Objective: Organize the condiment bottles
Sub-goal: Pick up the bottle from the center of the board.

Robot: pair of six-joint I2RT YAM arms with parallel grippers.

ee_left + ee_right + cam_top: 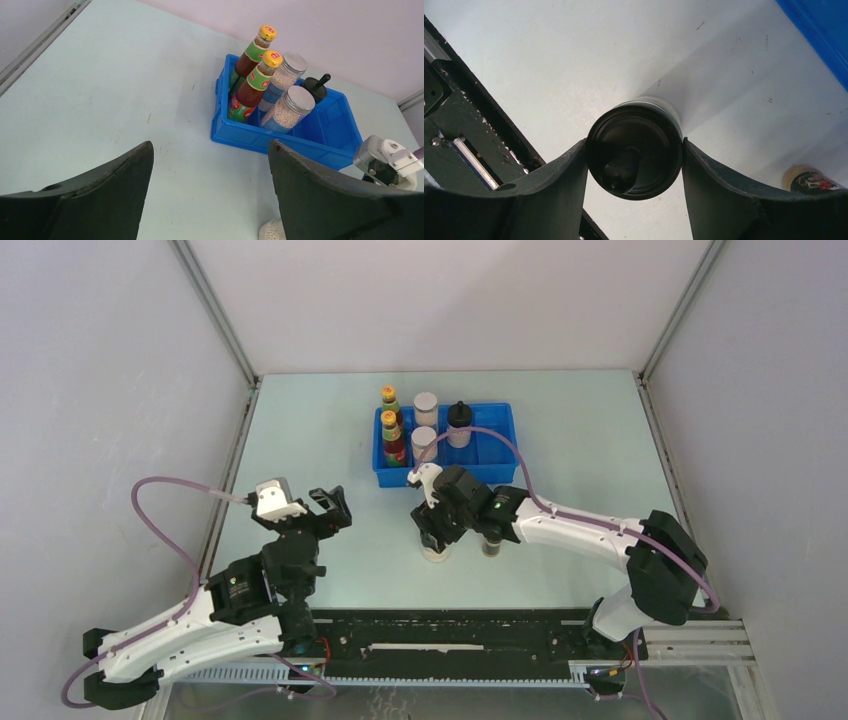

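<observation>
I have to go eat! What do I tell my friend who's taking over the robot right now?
Left gripper: open, empty.
Right gripper: shut on a black-lidded pale jar standing on the table.
In the blue plastic tray: two red sauce bottles with yellow caps, two silver-lidded jars, one black-lidded jar.
Left: move the gripped jar into the tray, then the small dark vial standing beside it on the table.

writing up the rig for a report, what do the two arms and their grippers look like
Both the left arm and right arm have white link shells with black joint housings. A lilac cable loops loosely along each. The left gripper and right gripper have two broad, matte black fingers tapering to curved tips, and a white camera housing sits on each wrist.
</observation>
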